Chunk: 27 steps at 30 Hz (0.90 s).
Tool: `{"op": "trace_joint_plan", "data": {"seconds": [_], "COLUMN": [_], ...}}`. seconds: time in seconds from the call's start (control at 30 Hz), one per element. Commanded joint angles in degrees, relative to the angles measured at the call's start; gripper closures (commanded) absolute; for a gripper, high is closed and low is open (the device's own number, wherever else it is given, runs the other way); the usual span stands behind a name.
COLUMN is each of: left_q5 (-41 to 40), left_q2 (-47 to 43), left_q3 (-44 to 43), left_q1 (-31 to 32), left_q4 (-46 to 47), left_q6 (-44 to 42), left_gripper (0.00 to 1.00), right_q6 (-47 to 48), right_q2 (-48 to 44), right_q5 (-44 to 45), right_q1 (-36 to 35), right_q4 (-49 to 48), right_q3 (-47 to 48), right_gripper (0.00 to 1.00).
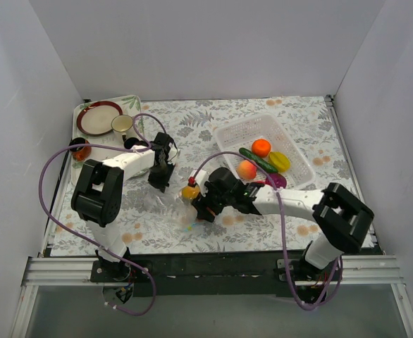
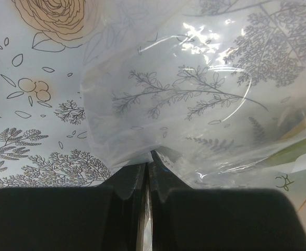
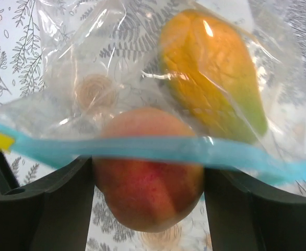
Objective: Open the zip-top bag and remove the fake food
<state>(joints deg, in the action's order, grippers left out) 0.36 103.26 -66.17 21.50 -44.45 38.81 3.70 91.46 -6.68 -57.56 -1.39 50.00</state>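
The clear zip-top bag (image 1: pixel 165 205) lies on the floral cloth between my grippers. My left gripper (image 1: pixel 160 174) is shut on a fold of the bag's film (image 2: pixel 184 94), jaws pinched together (image 2: pixel 149 161). My right gripper (image 1: pixel 194 205) is at the bag's mouth, and its fingers close on a red-orange fake peach (image 3: pixel 148 183) that sits halfway across the light blue zip strip (image 3: pixel 236 154). A yellow-orange fake fruit (image 3: pixel 210 83) lies inside the bag and also shows in the top view (image 1: pixel 190 191).
A white mesh basket (image 1: pixel 299 160) at the right holds an orange, a green cucumber, a yellow fruit and a peach (image 1: pixel 246 169); a purple piece (image 1: pixel 275 181) lies in it too. A tray at the back left holds a red plate (image 1: pixel 99 117), a cup (image 1: pixel 122 124) and an orange-brown jar (image 1: pixel 79 149).
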Motion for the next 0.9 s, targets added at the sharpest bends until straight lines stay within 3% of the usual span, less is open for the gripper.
{"op": "trace_joint_plan", "data": {"seconds": [0.0, 0.13, 0.3, 0.33, 0.4, 0.43, 0.5, 0.53, 0.6, 0.7, 0.87], "left_q5": [-1.4, -1.8, -1.8, -1.3, -1.0, -0.7, -0.5, -0.6, -0.7, -0.6, -0.4], "left_q2": [0.0, 1.1, 1.6, 1.7, 1.9, 1.9, 1.8, 1.8, 1.9, 1.9, 2.1], "left_q3": [2.5, 2.5, 2.0, 1.6, 1.0, 0.8, 0.4, 0.4, 0.3, 0.0, -0.1], "left_q1": [0.0, 0.0, 0.0, 0.0, 0.0, 0.0, 0.0, 0.0, 0.0, 0.0, 0.0], "left_q4": [0.9, 1.5, 1.3, 1.2, 0.9, 0.6, 0.3, 0.2, -0.1, -0.3, -0.5], "left_q6": [-0.4, -0.8, -1.5, -1.4, -1.3, -1.3, -1.3, -1.4, -1.5, -1.6, -2.1], "left_gripper": [1.00, 1.00, 1.00, 1.00, 1.00, 1.00, 1.00, 1.00, 1.00, 1.00, 1.00], "right_q6": [0.2, 1.5, 2.4, 1.2, -1.2, -4.7, -6.8, -7.9, -8.6, -9.4, -3.8], "right_q2": [-12.1, -20.0, -29.0, -29.5, -29.2, -28.4, -24.8, -23.3, -19.8, -18.9, -24.5], "right_q5": [5.1, 6.4, 19.5, 22.3, 31.5, 36.2, 37.3, 37.4, 36.4, 31.3, 21.8], "right_q1": [0.3, 1.3, 8.1, 10.3, 17.3, 19.5, 24.8, 25.5, 25.6, 24.8, 17.6], "right_q4": [0.1, 0.9, 0.3, -0.9, -1.2, -0.3, 1.3, 3.3, 6.7, 7.6, -1.0], "right_q3": [-3.2, -5.3, -7.4, -7.5, -6.8, -6.1, -3.1, -1.8, 0.6, 2.5, -5.5], "right_gripper": [0.59, 0.65, 0.72, 0.84, 0.95, 0.86, 0.65, 0.35, 0.01, 0.01, 0.01]}}
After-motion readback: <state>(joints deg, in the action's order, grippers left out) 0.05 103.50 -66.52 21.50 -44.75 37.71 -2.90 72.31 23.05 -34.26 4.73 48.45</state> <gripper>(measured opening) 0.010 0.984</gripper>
